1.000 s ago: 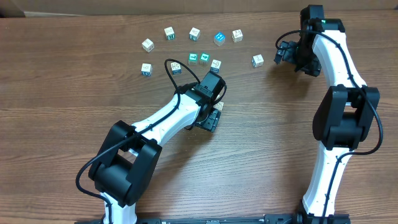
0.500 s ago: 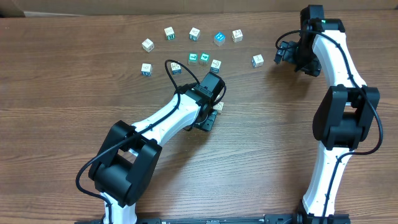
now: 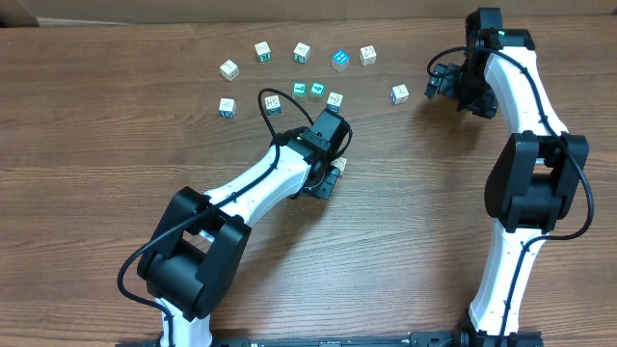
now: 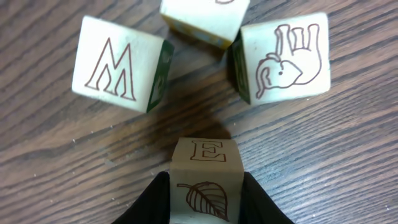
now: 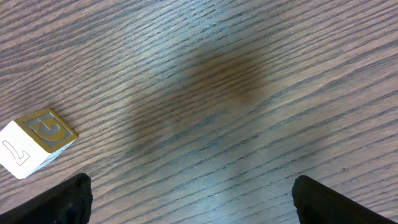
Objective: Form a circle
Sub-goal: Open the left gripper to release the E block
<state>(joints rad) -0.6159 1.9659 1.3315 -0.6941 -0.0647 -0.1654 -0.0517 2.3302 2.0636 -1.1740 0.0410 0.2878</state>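
While pinching the E cube (image 4: 205,177) between the left fingers (image 4: 154,205) on the desk (image 3: 434,241), just short of the M cube (image 4: 118,62), and holding the right fingers (image 5: 314,202) spread wide, working the pick-up step, likely needing next to open and let go of the E cube where it is.

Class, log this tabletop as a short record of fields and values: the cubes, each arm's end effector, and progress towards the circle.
surface: wooden table
cubes: letter cubes scattered at the far side, a blue cube among them
left end effector: closed on the E cube, a finger on each side
near it: M cube and elephant cube, both apart from it
right end effector: open, empty, beside a lone cube
progress: cubes not yet in a ring
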